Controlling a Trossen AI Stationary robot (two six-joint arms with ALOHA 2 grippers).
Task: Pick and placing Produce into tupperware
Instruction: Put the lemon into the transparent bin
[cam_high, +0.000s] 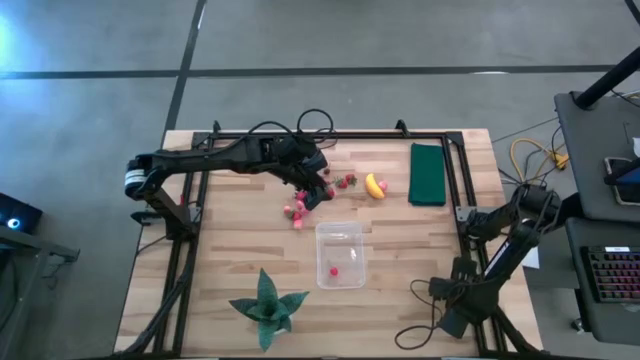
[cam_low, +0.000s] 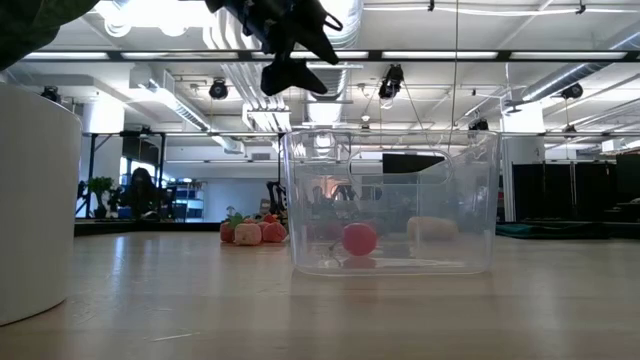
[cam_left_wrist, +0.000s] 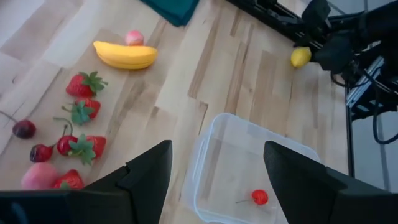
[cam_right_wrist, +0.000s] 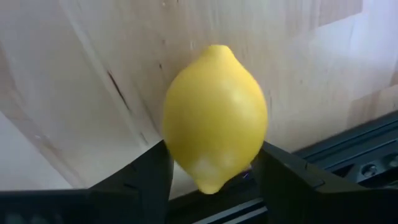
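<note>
The clear tupperware (cam_high: 340, 255) stands mid-table with one small red piece (cam_left_wrist: 260, 197) lying in it. Beyond it on the wood lie a yellow banana (cam_left_wrist: 124, 55), several strawberries (cam_left_wrist: 84, 84) and cherries, and pink pieces (cam_high: 295, 212). My left gripper (cam_left_wrist: 214, 171) hangs open in the air over the fruit beyond the tupperware, holding nothing. At the right edge, by the metal frame rail, my right gripper (cam_right_wrist: 214, 152) points down with a yellow lemon (cam_right_wrist: 214, 121) between its fingers. My right gripper pinches the lemon across its belly (cam_right_wrist: 177, 146), one finger on each side, coming from above and pointing steeply down. The side of the lemon faces the wrist camera. Whether the lemon rests on the table or is lifted clear, I cannot tell.
A folded dark green cloth (cam_high: 428, 173) lies at the far right. A green spiky plant (cam_high: 268, 305) stands near the front edge, left of the tupperware. A black frame rail (cam_high: 462, 180) runs along the right side next to the right gripper.
</note>
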